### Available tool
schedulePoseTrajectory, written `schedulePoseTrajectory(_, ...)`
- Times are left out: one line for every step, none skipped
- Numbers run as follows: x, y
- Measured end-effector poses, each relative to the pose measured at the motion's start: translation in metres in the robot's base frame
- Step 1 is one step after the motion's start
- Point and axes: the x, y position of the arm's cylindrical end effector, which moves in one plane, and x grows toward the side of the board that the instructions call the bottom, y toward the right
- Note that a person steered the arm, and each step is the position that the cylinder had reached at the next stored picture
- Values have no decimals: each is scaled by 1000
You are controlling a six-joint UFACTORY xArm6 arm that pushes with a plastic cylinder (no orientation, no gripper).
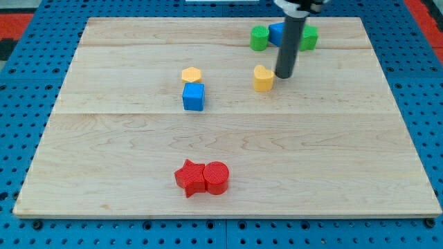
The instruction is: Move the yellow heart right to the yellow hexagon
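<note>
Near the view's bottom, left of centre: red star touching red cylinder. Higher up: yellow hexagon just above blue cube. Well to the right: yellow heart on the wooden board. Immediately right of the heart: my tip, rod upright, descending from the view's top. No claw fitted, only a plain rod end. Behind the rod: green block, blue block, another green block, clustered.

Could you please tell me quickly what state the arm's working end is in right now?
No pincer: my tip is a bare rod end holding nothing, sitting just to the view's right of the yellow heart, too close to tell if touching.
</note>
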Motion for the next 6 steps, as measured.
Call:
schedulePoseTrajectory(-1,-71)
schedulePoseTrajectory(-9,-125)
schedulePoseTrajectory(-28,-168)
schedulePoseTrajectory(11,-205)
schedulePoseTrajectory(37,-156)
schedulePoseTrajectory(57,-103)
